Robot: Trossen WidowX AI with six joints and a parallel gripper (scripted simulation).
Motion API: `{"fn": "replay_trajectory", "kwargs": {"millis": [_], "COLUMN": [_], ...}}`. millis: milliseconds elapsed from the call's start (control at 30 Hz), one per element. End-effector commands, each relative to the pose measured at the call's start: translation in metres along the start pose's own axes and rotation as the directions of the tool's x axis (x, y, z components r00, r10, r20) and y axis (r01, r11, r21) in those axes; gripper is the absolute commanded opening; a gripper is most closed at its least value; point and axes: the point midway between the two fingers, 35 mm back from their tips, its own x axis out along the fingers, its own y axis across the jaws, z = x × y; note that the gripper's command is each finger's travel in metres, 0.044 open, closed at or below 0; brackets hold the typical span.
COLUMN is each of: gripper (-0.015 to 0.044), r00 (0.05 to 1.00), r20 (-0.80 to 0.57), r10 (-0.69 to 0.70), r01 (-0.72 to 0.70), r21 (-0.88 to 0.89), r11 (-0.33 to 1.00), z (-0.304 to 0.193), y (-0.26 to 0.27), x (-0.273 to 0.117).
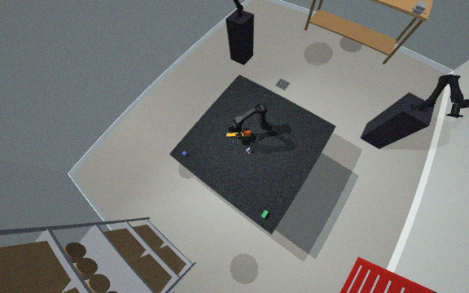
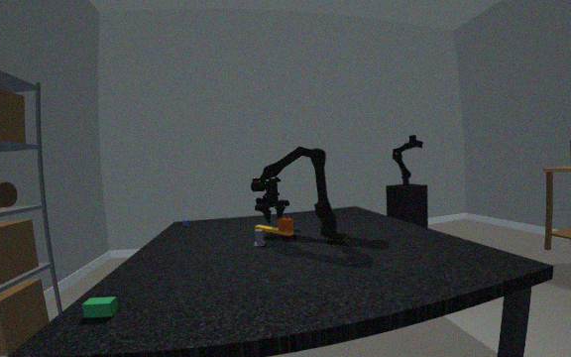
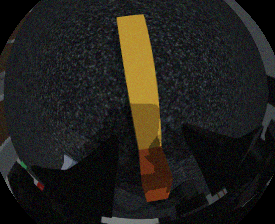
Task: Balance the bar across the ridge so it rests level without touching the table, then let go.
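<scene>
The yellow bar (image 1: 231, 134) (image 2: 268, 229) (image 3: 138, 65) lies apart from the ridge, with an orange block (image 1: 247, 133) (image 2: 285, 225) (image 3: 155, 171) at one end. The small pale grey ridge (image 1: 249, 150) (image 2: 259, 239) (image 3: 69, 162) stands on the dark table (image 1: 255, 183) (image 2: 266, 293); in the exterior view it is in front of the bar's left end. My gripper (image 2: 274, 219) (image 3: 150, 133) is open, pointing down just above the bar. In the wrist view its fingers are on either side of the bar, near the orange block, touching neither. The bar's underside is hidden.
A green block (image 1: 265, 214) (image 2: 99, 307) lies near one table corner, and a small blue object (image 1: 184, 153) (image 2: 185, 223) near another. Beyond the table, other arms stand on dark pedestals (image 1: 240, 38) (image 2: 406, 205).
</scene>
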Motion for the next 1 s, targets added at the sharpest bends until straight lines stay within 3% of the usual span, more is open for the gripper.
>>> {"fn": "replay_trajectory", "kwargs": {"millis": [0,967], "gripper": [0.0315,0.0315], "r00": [1.000,1.000], "r20": [-0.006,-0.007], "r10": [0.004,0.004], "r01": [-0.004,-0.004], "r21": [-0.008,-0.008], "r11": [1.000,1.000], "z": [-0.004,-0.004], "y": [0.000,0.000], "x": [0.018,0.044]}}
